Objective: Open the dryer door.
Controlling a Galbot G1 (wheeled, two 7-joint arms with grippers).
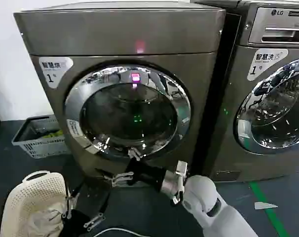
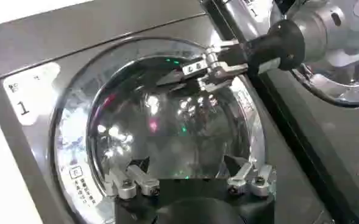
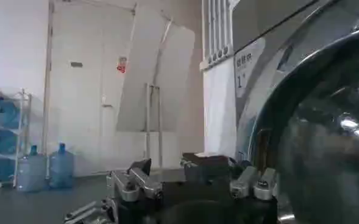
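**Reaching for the closed dryer door**

Filling the front of the grey dryer (image 1: 125,44), the dryer door (image 1: 130,111) is seen shut: a large round porthole with a shiny chrome ring around dark tinted glass, lying flush against the machine's face. No gap is visible anywhere along its rim.

The door is judged to be rigid and fairly heavy, swinging on a hinge instead of lifting free. Its chrome ring looks smooth and slippery, and the glass offers nothing to hold. A grip is best taken at the rim on the side away from the hinge, where a recess or lip would be expected; which side that is cannot be told. A firm pull is likely needed to release the latch.

The right hand (image 1: 123,172) is held just below the lower edge of the chrome ring, close to it; contact cannot be confirmed. Its fingers are spread apart and nothing is held between them. In the left wrist view the same hand (image 2: 188,74) is seen against the door's rim.

The left hand (image 1: 83,210) is held up in front of the dryer, well apart from the door, fingers spread and empty.

Beside it a cream laundry basket (image 1: 28,190) stands on the floor. A second machine (image 1: 268,89) stands to the right.
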